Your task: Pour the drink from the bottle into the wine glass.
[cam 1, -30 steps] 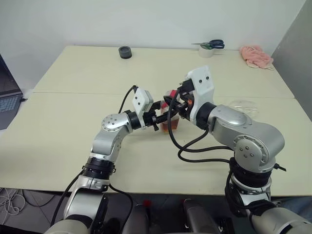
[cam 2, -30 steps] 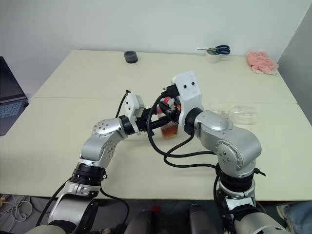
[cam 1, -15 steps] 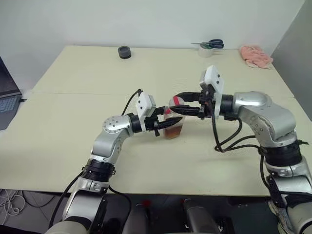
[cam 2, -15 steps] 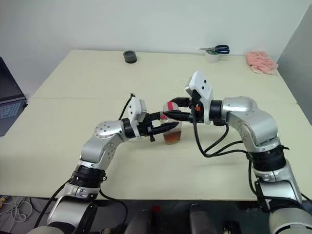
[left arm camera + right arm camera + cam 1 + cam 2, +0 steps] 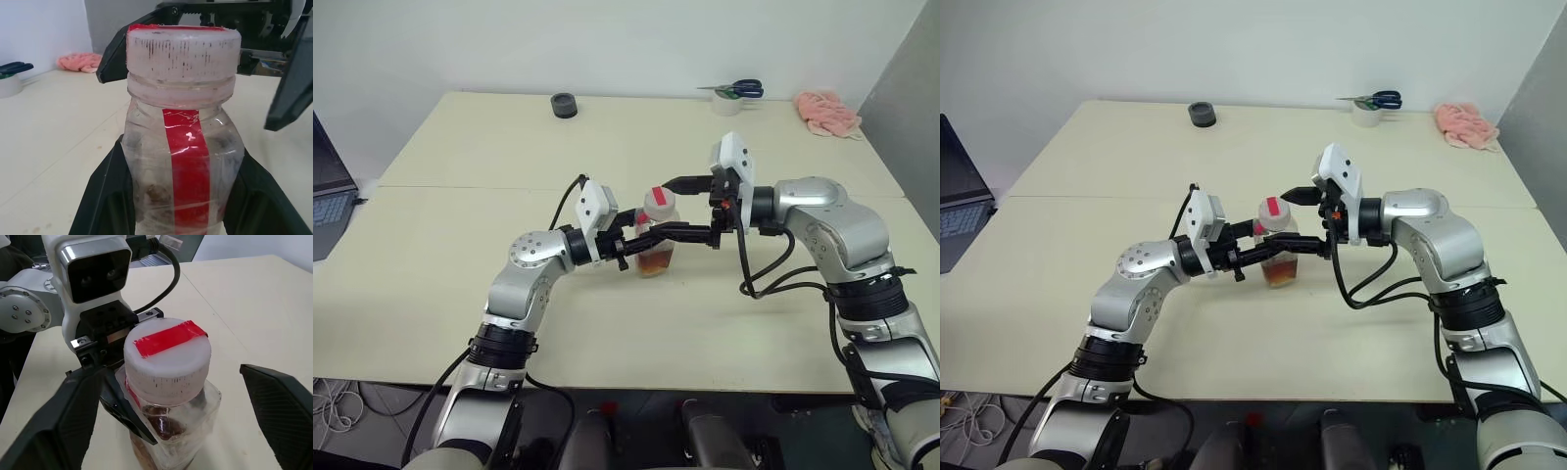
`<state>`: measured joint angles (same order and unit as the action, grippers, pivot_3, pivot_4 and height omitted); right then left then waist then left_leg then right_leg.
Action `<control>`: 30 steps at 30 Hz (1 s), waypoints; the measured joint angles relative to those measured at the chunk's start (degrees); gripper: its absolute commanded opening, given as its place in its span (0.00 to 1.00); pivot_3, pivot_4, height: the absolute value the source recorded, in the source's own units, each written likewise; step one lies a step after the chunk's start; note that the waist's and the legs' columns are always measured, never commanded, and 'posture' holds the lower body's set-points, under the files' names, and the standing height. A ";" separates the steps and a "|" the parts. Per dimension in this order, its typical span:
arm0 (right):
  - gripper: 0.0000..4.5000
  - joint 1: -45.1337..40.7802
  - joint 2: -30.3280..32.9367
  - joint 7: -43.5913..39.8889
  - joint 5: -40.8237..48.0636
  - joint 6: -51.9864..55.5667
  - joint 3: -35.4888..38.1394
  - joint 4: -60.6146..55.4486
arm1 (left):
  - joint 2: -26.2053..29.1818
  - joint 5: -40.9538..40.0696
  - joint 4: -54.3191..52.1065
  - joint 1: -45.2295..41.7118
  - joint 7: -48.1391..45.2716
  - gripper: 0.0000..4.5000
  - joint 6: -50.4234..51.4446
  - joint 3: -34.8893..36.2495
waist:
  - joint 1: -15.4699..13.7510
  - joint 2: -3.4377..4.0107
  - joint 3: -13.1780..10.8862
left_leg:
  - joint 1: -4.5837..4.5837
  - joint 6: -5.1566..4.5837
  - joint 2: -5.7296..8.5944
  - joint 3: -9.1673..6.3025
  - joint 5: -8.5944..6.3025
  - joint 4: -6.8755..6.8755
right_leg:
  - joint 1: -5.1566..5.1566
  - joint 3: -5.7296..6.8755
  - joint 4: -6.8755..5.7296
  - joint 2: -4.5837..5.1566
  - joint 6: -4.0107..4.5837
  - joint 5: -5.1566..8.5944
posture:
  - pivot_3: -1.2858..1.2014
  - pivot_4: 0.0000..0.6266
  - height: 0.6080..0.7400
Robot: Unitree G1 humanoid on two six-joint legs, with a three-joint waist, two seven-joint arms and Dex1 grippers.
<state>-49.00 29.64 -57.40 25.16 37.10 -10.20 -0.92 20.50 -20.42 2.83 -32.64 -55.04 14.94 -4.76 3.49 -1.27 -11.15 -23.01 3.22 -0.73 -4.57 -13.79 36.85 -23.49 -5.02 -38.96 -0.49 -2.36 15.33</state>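
Right gripper (image 5: 1304, 220) spread wide, straddling cap (image 5: 167, 360) from 3 o'clock; left gripper (image 5: 1255, 253) clamps bottle (image 5: 1279, 247). Risk: off-centre closing slips, tilting bottle.

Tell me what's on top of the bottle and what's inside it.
A whitish cap with a red tape strip sits on the bottle. Inside, reddish-brown drink fills the bottom; the left gripper hides part of it.

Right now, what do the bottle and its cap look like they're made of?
The bottle: clear plastic, probably, glossy and scuffed, since the reddish-brown drink shows through its wall under a shiny red label strip. The cap: whitish matte plastic, it seems, with ribbed sides and red tape across the top.
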 measured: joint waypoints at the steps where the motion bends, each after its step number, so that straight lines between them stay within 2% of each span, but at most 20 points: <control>1: 1.00 -0.04 -0.08 0.36 0.15 0.35 0.26 -0.22 | -0.04 0.00 0.00 -0.01 0.02 0.38 0.00 0.00 | -0.04 0.00 0.00 | 0.00 0.00 0.00 0.00 0.00 0.00 | 0.00 0.00 0.00 0.00 0.00 0.00 | 0.52 0.24 1.00; 12: 1.00 0.62 -1.77 7.71 4.55 8.59 4.53 -11.07 | -0.70 0.03 1.07 -0.65 -0.56 0.38 -0.01 -0.01 | -0.15 0.00 0.00 | 0.00 0.00 0.00 0.00 0.00 0.01 | 0.00 0.00 -0.01 0.00 0.00 0.00 | 0.52 0.24 1.00; 14: 1.00 0.62 -3.98 10.75 4.56 9.90 4.56 -11.79 | -0.80 0.05 1.40 -0.76 -0.65 0.38 -0.02 -0.01 | -0.08 0.00 0.00 | 0.02 0.00 -0.02 0.00 0.00 0.00 | 0.00 -0.01 -0.03 -0.02 0.00 0.00 | 0.52 0.24 1.00; 20: 1.00 0.61 -8.14 16.65 3.02 11.37 3.99 -11.08 | -1.54 0.07 1.87 -1.19 -0.72 0.38 -0.05 -0.04 | -0.26 0.00 0.00 | 0.00 0.00 0.01 0.01 0.00 0.02 | 0.00 -0.01 -0.01 0.00 0.00 0.00 | 0.52 0.24 1.00; 30: 1.00 -0.07 -9.56 18.52 0.17 9.17 3.15 -5.43 | -1.55 0.11 1.88 -1.38 -0.61 0.38 -0.11 -0.03 | -0.23 0.00 0.00 | 0.00 0.00 0.00 -0.01 0.00 0.01 | 0.00 0.02 -0.02 0.00 0.01 -0.01 | 0.52 0.24 1.00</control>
<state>-49.07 20.09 -38.88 25.34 46.27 -7.05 -6.35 18.95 -20.32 4.72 -34.02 -55.65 14.83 -4.79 3.26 -1.27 -11.15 -23.01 3.22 -0.72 -4.58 -13.79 36.86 -23.49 -5.01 -38.99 -0.49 -2.35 15.32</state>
